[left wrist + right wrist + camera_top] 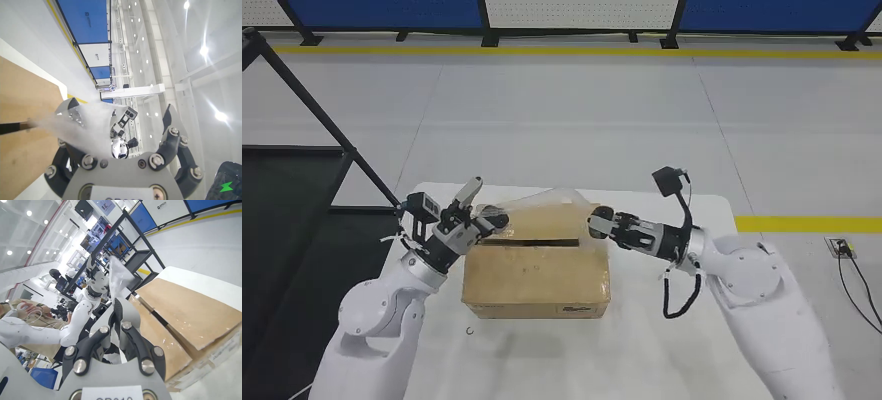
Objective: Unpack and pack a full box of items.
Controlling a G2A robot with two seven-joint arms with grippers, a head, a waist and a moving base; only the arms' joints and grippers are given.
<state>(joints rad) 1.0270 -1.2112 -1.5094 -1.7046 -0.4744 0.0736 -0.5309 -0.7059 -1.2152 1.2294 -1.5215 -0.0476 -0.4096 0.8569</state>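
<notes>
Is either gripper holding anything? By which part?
Right gripper pinches the clear plastic film by its end, above the cardboard box. Left gripper is open; the film's other end only drapes over one finger.

The box (535, 275) was plain light brown cardboard, the plastic bag (547, 206) was clear with a whitish shine, and the table (542, 350) was white without pattern.

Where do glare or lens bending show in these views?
Left wrist view: ceiling lamps flare in streaks; the clear crinkled plastic bag looks milky white. Right wrist view: the straight edges of the brown cardboard box curve. Top view: even light, no glare.
</notes>
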